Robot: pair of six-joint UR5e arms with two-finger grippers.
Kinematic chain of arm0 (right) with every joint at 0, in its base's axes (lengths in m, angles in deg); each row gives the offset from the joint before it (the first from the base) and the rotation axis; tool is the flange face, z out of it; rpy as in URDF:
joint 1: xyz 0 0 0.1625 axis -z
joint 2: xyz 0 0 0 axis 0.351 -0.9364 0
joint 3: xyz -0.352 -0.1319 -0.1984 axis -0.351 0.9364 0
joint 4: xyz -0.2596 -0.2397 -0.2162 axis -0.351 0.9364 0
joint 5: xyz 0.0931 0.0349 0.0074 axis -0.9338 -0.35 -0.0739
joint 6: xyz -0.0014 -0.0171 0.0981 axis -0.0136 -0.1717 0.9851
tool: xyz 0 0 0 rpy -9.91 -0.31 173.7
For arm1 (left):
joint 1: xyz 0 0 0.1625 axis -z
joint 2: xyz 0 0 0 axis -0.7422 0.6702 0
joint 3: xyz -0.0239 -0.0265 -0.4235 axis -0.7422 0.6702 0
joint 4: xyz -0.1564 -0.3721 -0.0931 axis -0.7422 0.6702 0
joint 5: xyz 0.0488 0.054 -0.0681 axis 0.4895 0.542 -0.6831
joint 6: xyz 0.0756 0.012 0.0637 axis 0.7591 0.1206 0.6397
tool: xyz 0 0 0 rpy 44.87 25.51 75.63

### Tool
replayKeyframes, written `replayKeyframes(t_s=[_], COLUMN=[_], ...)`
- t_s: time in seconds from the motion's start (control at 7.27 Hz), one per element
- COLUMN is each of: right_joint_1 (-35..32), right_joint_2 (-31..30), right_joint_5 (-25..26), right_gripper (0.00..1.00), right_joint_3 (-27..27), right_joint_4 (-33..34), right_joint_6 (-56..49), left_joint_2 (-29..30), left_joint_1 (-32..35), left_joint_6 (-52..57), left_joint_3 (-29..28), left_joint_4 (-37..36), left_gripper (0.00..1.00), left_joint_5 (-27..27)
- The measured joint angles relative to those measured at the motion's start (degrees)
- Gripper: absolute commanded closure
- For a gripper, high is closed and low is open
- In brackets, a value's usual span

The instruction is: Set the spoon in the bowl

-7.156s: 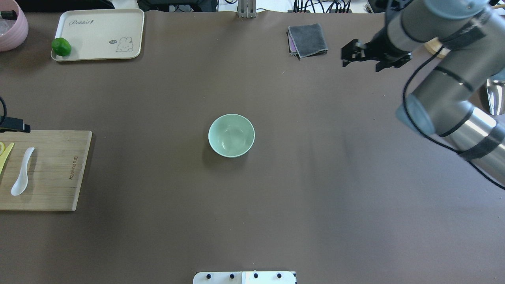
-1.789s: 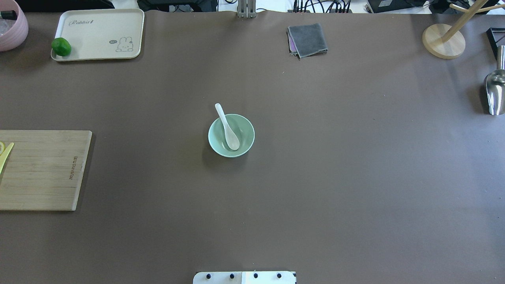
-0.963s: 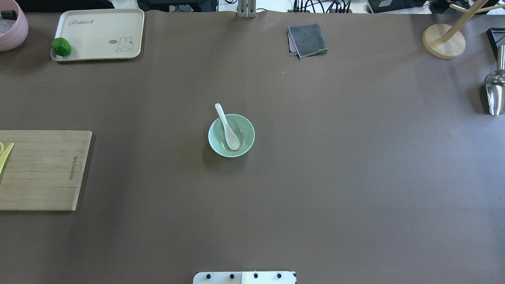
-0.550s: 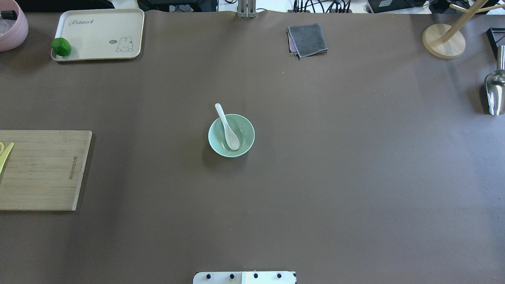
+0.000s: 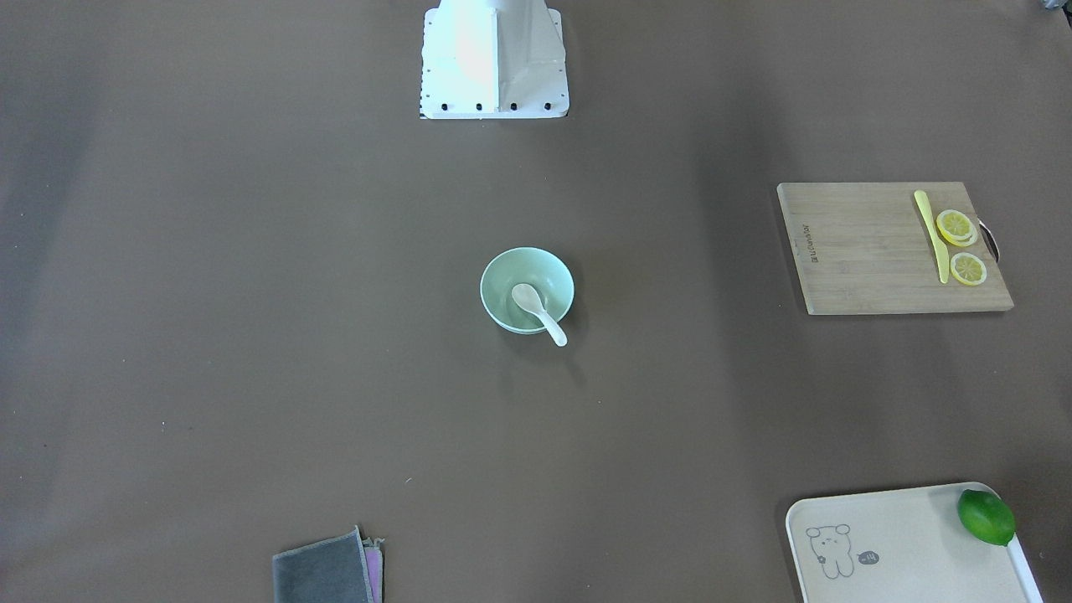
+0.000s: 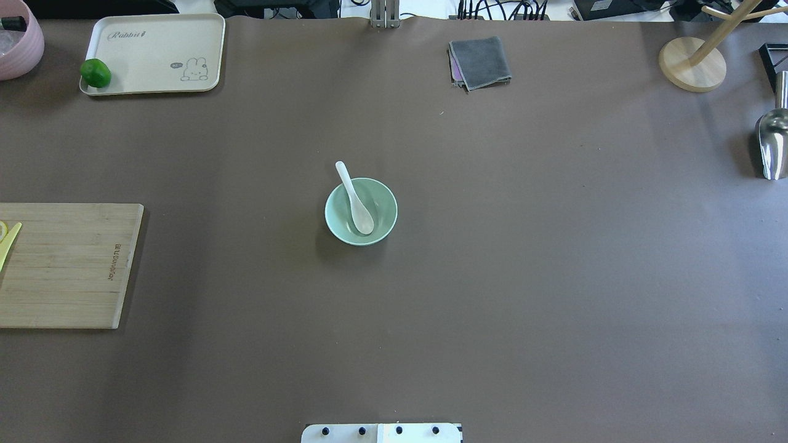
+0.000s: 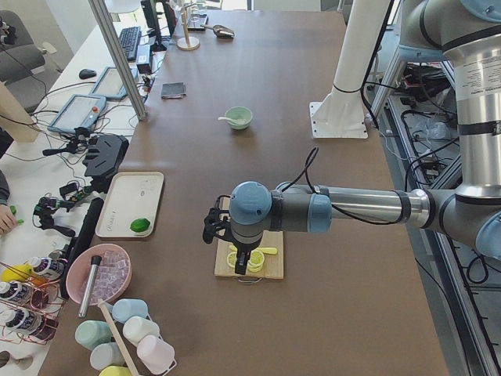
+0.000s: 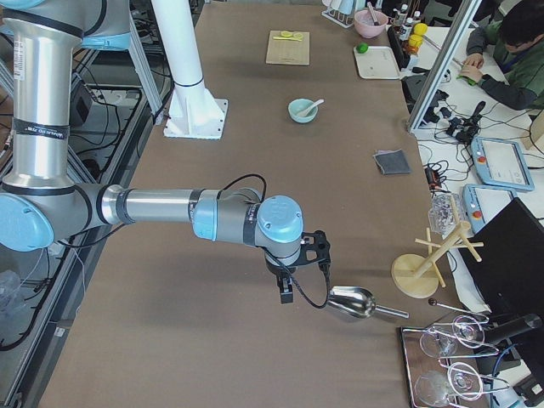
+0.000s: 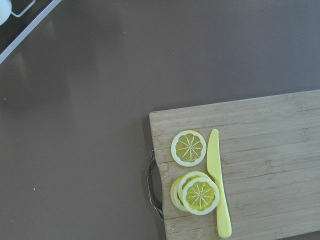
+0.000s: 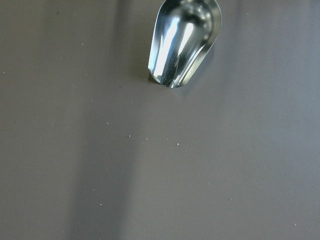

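The white spoon (image 6: 355, 200) lies in the mint-green bowl (image 6: 380, 211) at the table's middle, scoop down inside, handle resting over the far-left rim. Both also show in the front view, spoon (image 5: 537, 309) and bowl (image 5: 503, 275). Nothing holds the spoon. My left gripper (image 7: 213, 229) shows only in the exterior left view, hovering over the cutting board far from the bowl. My right gripper (image 8: 289, 287) shows only in the exterior right view, near a metal scoop. I cannot tell whether either is open or shut.
A bamboo cutting board (image 6: 68, 264) with a yellow knife (image 5: 931, 235) and lemon slices (image 5: 956, 226) sits at the left edge. A cream tray (image 6: 154, 52) with a lime (image 6: 95, 72), a grey cloth (image 6: 480, 61), a wooden stand (image 6: 691, 61) and a metal scoop (image 6: 772, 144) ring the table.
Since the oldest frame the spoon has gone from the cutting board into the bowl and the right arm has left the overhead view. Nothing has moved in the last two seconds.
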State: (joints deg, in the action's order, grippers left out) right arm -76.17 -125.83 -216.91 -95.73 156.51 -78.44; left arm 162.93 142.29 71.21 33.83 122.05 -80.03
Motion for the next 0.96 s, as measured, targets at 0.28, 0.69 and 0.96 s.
replayKeyframes(t_s=[0.28,0.69,0.96], right_joint_1=[0.43,0.70,0.79], right_joint_2=[-0.05,-0.10,-0.15], right_joint_5=[0.00,0.00,0.00], right_gripper=[0.00,0.00,0.00], right_joint_3=[0.04,0.10,0.09], right_joint_4=[0.00,0.00,0.00], right_joint_6=[0.00,-0.07,-0.08], left_joint_2=[-0.09,0.19,0.64], left_joint_1=[0.02,-0.01,-0.13], left_joint_6=[-0.01,-0.08,-0.03], left_joint_3=[0.01,0.09,0.37], left_joint_4=[0.00,-0.08,-0.09], left_gripper=[0.02,0.02,0.02], left_joint_5=[0.19,3.10,7.60])
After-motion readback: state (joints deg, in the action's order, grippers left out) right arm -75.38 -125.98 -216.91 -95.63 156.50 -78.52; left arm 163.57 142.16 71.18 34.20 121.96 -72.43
